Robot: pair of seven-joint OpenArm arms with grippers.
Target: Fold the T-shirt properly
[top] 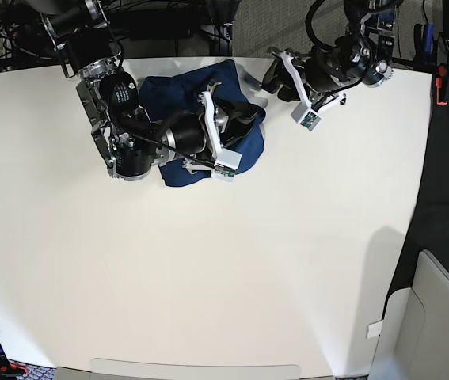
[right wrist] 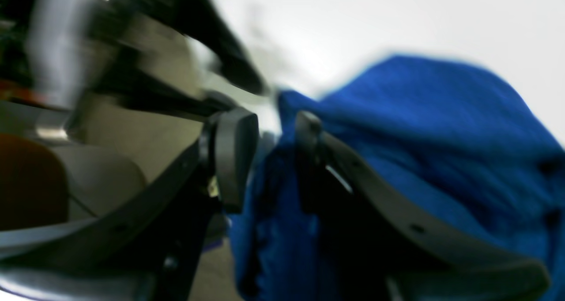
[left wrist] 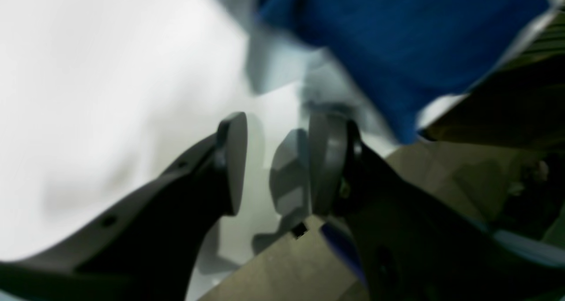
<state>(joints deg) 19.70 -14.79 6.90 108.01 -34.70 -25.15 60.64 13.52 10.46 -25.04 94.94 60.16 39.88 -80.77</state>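
Toward the far edge of the white surface [top: 208, 277], the T-shirt [top: 244, 146] is seen as a bunched, dark blue heap, well short of any neat fold. Its long axis is judged to run roughly from the far side down toward the near left of the base view, though the crumpling makes this uncertain. The right pincer [right wrist: 276, 159] is placed directly over the heap; in the right wrist view its jaws are parted a moderate way, with blue fabric lying between and behind them, but the blur prevents it from being told whether cloth is actually gripped. The left pincer [left wrist: 276, 164] is held just beside the heap's far right corner; its jaws are parted and nothing is seen between them, only bare surface, with the shirt lying ahead and to the upper right in the left wrist view. The right arm is therefore judged the nearer, being over the cloth itself, while the left would have to be brought a short way inward to reach an edge.
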